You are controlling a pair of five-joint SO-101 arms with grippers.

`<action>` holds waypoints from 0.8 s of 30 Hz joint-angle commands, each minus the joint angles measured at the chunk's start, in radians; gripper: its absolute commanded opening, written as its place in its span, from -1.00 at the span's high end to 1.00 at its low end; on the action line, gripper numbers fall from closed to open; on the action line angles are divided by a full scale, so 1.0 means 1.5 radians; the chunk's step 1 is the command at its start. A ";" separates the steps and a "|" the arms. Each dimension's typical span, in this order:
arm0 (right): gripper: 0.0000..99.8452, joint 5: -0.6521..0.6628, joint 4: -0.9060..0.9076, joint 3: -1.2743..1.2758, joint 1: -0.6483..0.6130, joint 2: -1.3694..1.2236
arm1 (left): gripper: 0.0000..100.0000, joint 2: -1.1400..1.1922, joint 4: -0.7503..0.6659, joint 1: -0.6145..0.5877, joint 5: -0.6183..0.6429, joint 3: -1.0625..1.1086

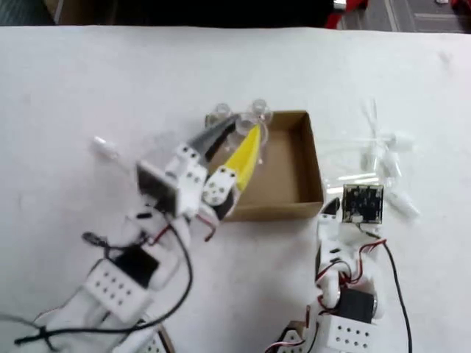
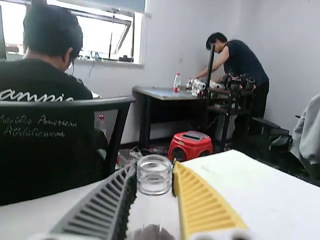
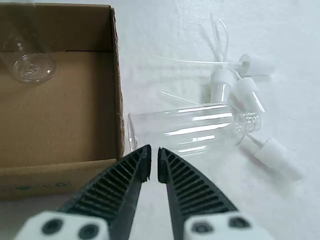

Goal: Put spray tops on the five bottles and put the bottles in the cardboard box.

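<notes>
Trouble is likeliest at the left tool [image 2: 154,170], clenched on the neck of a clear bottle [image 2: 154,184] whose mouth is bare, with no spray top on it. In the high view this bottle hangs at the far left corner of the cardboard box [image 1: 283,212]. If it were let go there, it would land in the box uncapped, and the slick round neck could also slip or tilt between the ribbed fingers. The right tool [image 3: 154,162] has its fingers drawn almost together on nothing, near the box's front corner and just beside a second bottle [image 3: 195,129]. That one lies on its side on the white tabletop [image 1: 110,73], close against the box wall; a nudge would probably set it rolling. It is transparent, smooth-walled and shiny, its threaded neck open and pointing toward the loose spray tops [image 3: 247,92], white caps with long thin tubes that cross each other and could snag.
</notes>
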State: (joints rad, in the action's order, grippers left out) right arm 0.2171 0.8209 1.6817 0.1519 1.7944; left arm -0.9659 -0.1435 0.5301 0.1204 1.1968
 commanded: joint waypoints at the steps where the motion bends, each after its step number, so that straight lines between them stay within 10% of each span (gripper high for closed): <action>1: 0.97 0.007 0.002 0.006 -0.004 0.002 | 0.95 0.127 -0.020 0.001 0.014 -0.104; 24: 0.97 0.007 0.002 0.006 -0.004 0.002 | 0.95 0.631 -0.037 0.009 0.064 -0.466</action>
State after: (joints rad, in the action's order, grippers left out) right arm 0.2171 0.8209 1.6817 0.1519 1.7944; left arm -0.0238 -0.1481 0.5301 0.2048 0.5631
